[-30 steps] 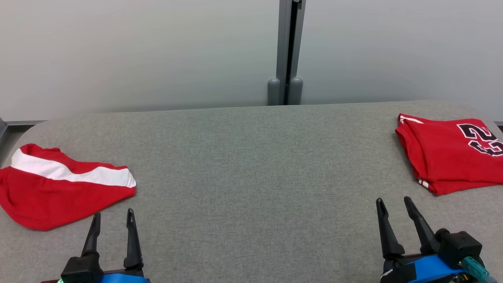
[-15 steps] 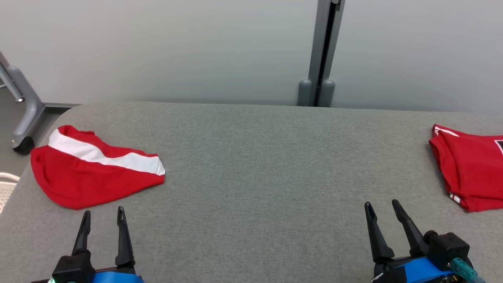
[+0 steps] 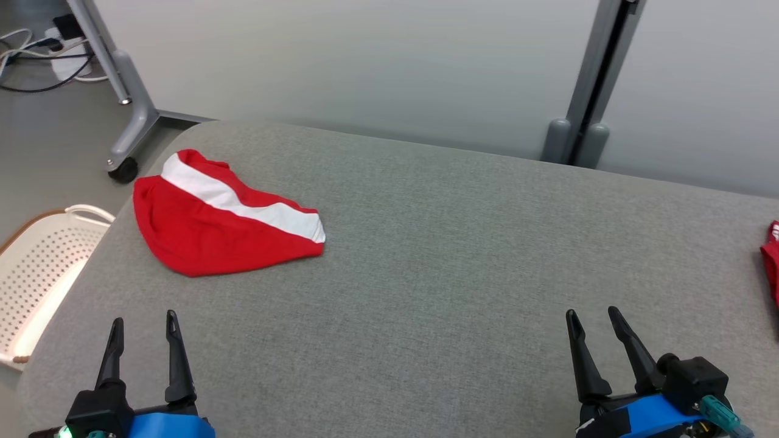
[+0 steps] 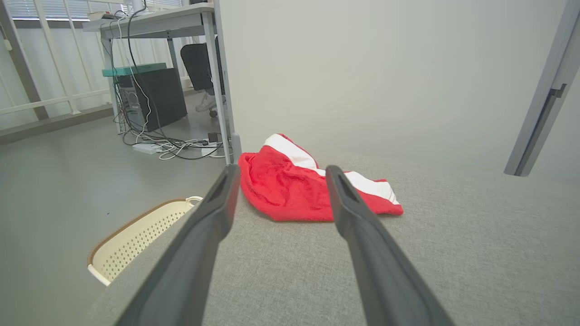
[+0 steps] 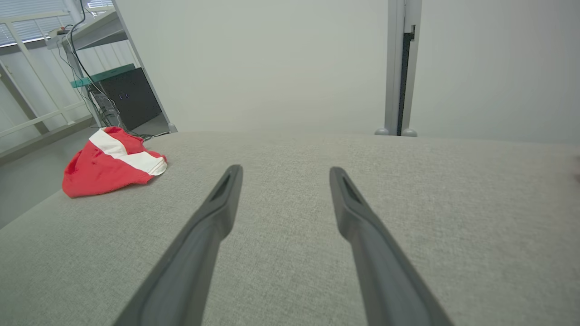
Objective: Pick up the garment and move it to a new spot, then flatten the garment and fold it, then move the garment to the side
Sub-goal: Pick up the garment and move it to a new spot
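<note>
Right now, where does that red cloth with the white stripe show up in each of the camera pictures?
Head view: the red garment lies upper left, near the far left corner of the table.
Left wrist view: red garment at centre, straight ahead.
Right wrist view: red garment at left, mid-height.
Shared landmark: the grey wall post, right of the garment in every view.
</note>
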You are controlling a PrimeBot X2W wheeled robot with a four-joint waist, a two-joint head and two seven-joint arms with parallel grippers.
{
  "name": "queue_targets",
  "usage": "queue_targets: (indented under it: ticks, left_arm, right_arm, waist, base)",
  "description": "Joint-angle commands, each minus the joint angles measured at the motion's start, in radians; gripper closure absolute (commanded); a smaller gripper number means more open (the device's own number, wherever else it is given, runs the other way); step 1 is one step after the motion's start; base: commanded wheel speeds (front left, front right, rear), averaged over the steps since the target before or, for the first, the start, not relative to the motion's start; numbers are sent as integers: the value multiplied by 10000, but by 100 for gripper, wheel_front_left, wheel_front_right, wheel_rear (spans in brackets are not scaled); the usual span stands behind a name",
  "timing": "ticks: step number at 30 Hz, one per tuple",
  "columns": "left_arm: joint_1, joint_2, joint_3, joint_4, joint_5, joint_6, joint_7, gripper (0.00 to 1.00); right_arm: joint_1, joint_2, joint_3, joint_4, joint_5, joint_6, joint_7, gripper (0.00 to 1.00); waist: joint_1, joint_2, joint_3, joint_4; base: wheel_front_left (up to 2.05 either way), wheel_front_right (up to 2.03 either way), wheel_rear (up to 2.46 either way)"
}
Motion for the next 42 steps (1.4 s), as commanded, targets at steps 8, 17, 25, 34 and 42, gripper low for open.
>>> queue_targets:
  ticks: [8,17,25,34,42]
  left_arm:
    - [82,0,181,-90,-52,70,-42,0]
    - [155,-18,307,-188,-40,93,-42,0]
    - [80,-43,473,-229,-212,216,-42,0]
    - [-1180,284,851,87,-347,43,-42,0]
    - [-3433,1044,1525,753,-472,189,-34,0]
  right_arm:
    - [-138,5,-55,62,-60,2,-31,0]
    - [-193,2,18,119,-61,2,-30,0]
    - [-275,-111,140,146,-41,3,-31,0]
    - [-575,-351,239,-140,-159,2,-31,0]
    - [-1110,-952,331,-919,-369,2,20,0]
  waist:
    - [0,-2,161,921]
    - [0,-2,226,1249]
    - [0,-2,346,963]
    - [0,-2,876,240]
    - [0,-2,2216,-1076]
  base:
    - [0,0,0]
    - [0,0,0]
    - [0,0,0]
    - [0,0,0]
    - [0,0,0]
